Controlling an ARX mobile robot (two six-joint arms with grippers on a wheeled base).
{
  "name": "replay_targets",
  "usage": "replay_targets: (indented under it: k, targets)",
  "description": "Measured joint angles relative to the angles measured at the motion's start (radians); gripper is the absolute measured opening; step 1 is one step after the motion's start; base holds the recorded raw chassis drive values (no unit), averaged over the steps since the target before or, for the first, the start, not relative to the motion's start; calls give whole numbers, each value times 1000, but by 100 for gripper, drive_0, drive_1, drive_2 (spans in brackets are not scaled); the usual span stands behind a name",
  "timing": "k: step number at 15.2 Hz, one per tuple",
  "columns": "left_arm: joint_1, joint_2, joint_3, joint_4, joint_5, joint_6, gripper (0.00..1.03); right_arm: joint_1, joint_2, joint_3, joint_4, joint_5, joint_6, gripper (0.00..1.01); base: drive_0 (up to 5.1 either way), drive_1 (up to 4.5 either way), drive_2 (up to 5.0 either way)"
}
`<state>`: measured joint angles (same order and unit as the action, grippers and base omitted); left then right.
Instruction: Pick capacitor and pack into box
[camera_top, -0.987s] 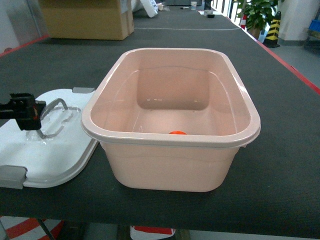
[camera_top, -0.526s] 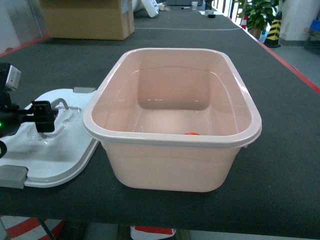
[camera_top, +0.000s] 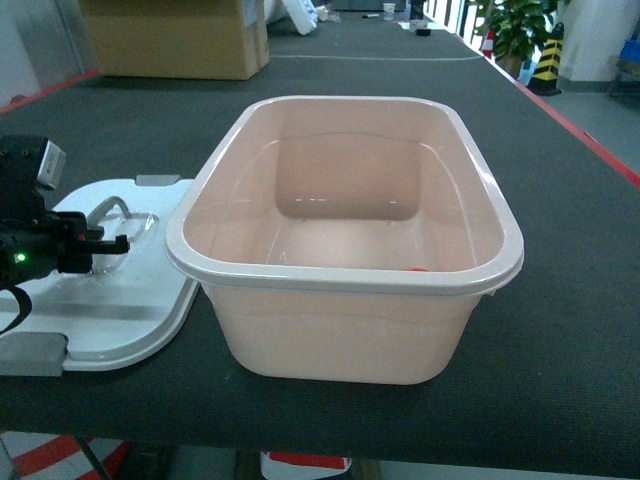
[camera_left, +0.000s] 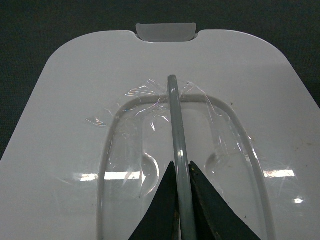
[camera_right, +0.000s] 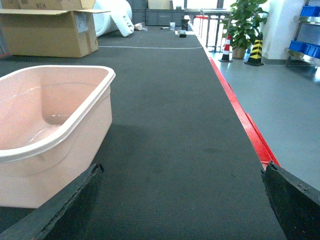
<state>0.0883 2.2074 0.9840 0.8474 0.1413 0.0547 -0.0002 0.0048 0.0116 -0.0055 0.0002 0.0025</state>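
At the centre of the head view stands the pale pink box (camera_top: 345, 240), open-topped on the dark table mat (camera_top: 570, 330), its long axis running from 6 o'clock to 12 o'clock. Low inside it, against the near wall at about 5 o'clock of its floor, a small orange-red thing (camera_top: 417, 269) peeks just over the rim; it is likely the capacitor, though too little shows to be sure.

At 9 o'clock of the box, just beside its left wall, lies the white lid (camera_top: 120, 310) flat on the mat, a grey latch (camera_top: 35, 352) at its near corner and a second tab at its far edge. The left gripper (camera_top: 112, 241) reaches in from 9 o'clock, low over the lid. From the left wrist camera, its 2 dark fingers (camera_left: 162, 210) stand close together, pinching the grey handle (camera_left: 176, 130), whose bar rises upright between them; crinkled transparent film lies around the handle's base.

The right gripper (camera_right: 180, 200) shows only in its own wrist camera, as 2 dark tips at the lower corners, spread wide apart with nothing between them, over bare mat at 3 o'clock of the box. Far off at 11 o'clock sits a brown cardboard carton (camera_top: 175, 38); a potted plant (camera_top: 515, 25) stands at 1 o'clock.
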Motion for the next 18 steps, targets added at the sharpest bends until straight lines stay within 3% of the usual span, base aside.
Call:
replay_targets:
  k: [5,8,10,13,15,18]
  targets:
    - [19,-191,-47,-56,-32,3,2,0,0,0,0,0,0,98,0,0,0]
    - [-11,-437,-58,-70,-134,-2,2,0,0,0,0,0,0,98,0,0,0]
    - [-136,-544,-77,-106,-229,-24,2,0,0,0,0,0,0,98,0,0,0]
    - [-379,-520,-48,-167,-399,-89,2,0,0,0,0,0,0,98,0,0,0]
    - [-482,-458,15,-206,-472,-138,2,0,0,0,0,0,0,98,0,0,0]
    - [-578,-376,110,-269,-535,-188,2,0,0,0,0,0,0,98,0,0,0]
